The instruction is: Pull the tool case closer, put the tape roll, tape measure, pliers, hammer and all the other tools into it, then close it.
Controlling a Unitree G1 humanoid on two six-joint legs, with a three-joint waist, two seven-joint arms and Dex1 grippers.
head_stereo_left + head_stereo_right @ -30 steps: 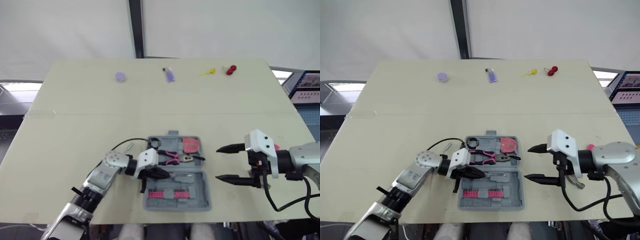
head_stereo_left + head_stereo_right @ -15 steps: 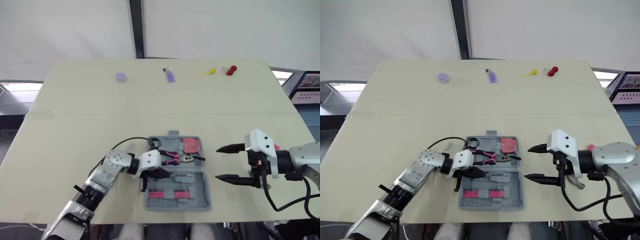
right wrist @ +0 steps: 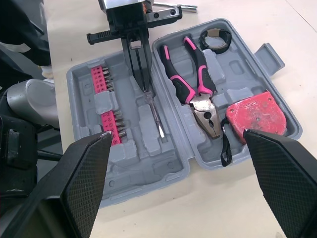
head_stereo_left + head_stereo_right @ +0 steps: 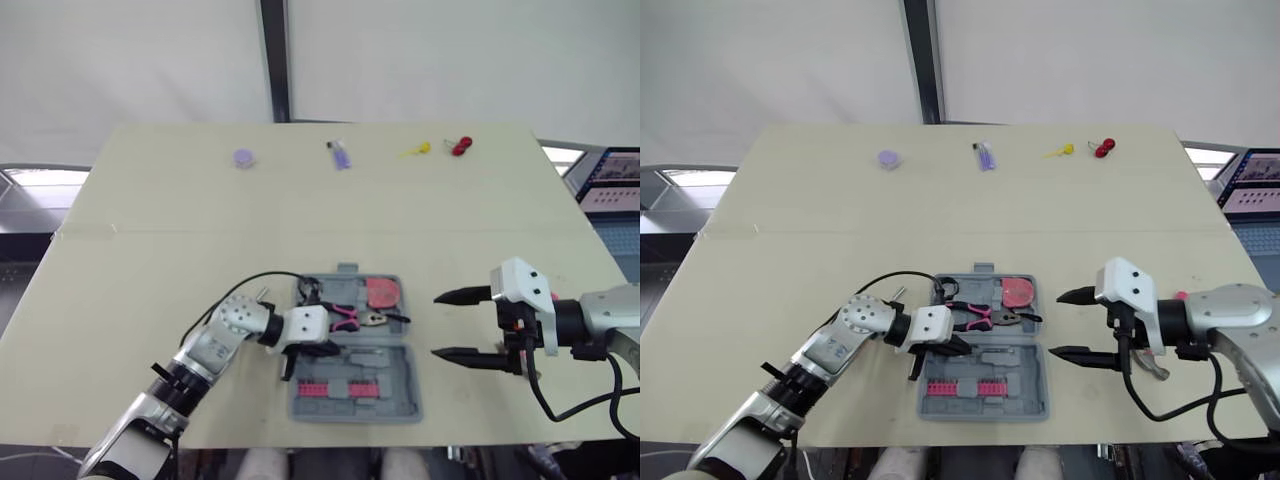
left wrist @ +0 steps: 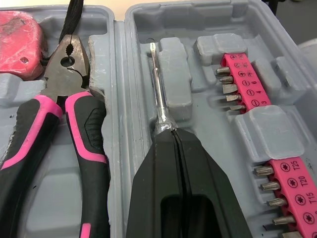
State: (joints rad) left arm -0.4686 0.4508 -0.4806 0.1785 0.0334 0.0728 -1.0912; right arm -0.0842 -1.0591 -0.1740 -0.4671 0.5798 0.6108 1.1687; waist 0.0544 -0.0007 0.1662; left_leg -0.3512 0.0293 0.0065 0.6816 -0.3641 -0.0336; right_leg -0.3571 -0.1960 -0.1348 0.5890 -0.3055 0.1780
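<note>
One risk: your left hand (image 5: 166,133), clenched on the thin steel screwdriver shaft (image 5: 157,87) inside the grey plastic tool case (image 4: 392,396), may drop it unseated, jamming the lid.

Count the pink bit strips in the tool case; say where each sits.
2. Both lie end to end in the half of the tool case nearer the robot: one bit strip toward its left, the other toward its right. None looks hidden.
</note>
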